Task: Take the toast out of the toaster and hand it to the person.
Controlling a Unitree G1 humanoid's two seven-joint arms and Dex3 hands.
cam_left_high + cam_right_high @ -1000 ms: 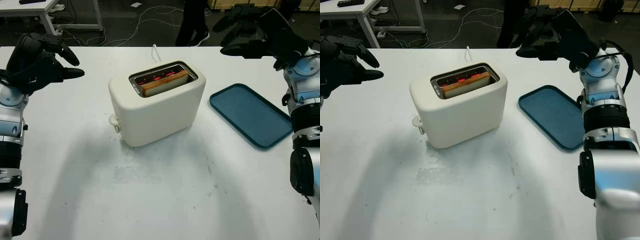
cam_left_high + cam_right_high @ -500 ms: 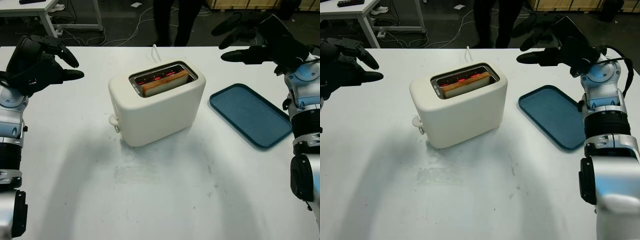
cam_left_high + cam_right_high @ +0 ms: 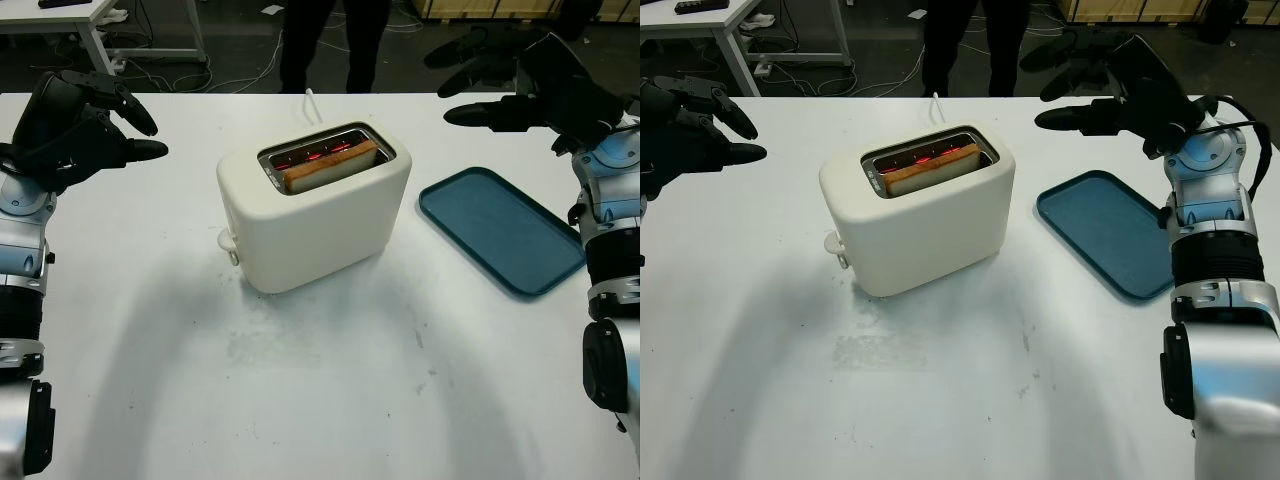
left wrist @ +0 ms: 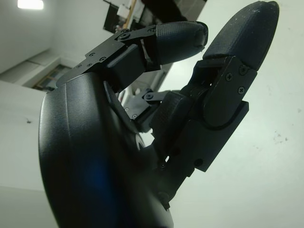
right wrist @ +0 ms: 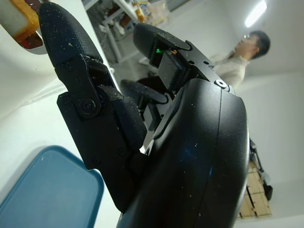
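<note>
A cream-white toaster stands upright near the middle of the counter, turned at a slight angle, its lever knob at the lower left end. One golden-brown slice of toast sits on edge in the nearer slot, its top crust just showing; red elements glow in the slot behind.

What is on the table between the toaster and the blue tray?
Nothing: between the toaster and the blue tray there is a bare strip of white table, seen in the left eye view. The toast sits in the toaster's slot.
</note>
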